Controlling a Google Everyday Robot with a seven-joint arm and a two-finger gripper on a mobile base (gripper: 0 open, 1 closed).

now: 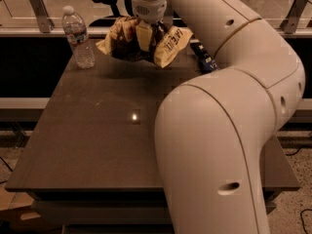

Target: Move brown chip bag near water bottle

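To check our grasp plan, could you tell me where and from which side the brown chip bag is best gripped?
Grip the brown chip bag at its crumpled middle, from above: the gripper, right of the water bottle, has its jaws shut there, and the cream ends splay to either side.

Bare dark-grey worktop (92, 145) leaves passage from near edge to middle, while at the far edge a clear ribbed plastic water bottle (78, 37) stands left, the gripper (146, 39) clamping a crinkly dark-brown chip bag (171, 44) hangs nearby, and a bulky white robot arm (219, 130) blocks the right side.
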